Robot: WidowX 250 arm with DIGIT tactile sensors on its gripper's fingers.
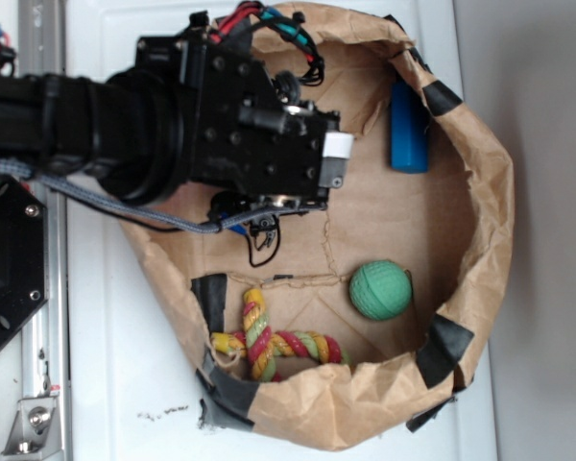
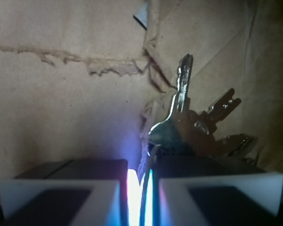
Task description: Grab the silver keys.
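Seemingly the grab is nearly done: the jaws stand almost together, apparently pinching the ring of the silver keys point(image 2: 193, 129), which fan out above the paper bag point(image 2: 61, 103) floor; lifting remains.

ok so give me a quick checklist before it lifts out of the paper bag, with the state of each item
1. Gripper closed: ok, the two fingers leave only a thin gap in the wrist view.
2. Silver keys held: cannot tell; they hang just past the fingertips, but the contact point is hidden.
3. Whole bunch together: ok, the keys fan from one cluster.
4. Green ball clear of the arm: ok, it sits apart, lower in the bag.
5. Blue cylinder clear: ok, it lies by the far wall.
6. Rope toy clear: ok, apart near the paper bag rim.
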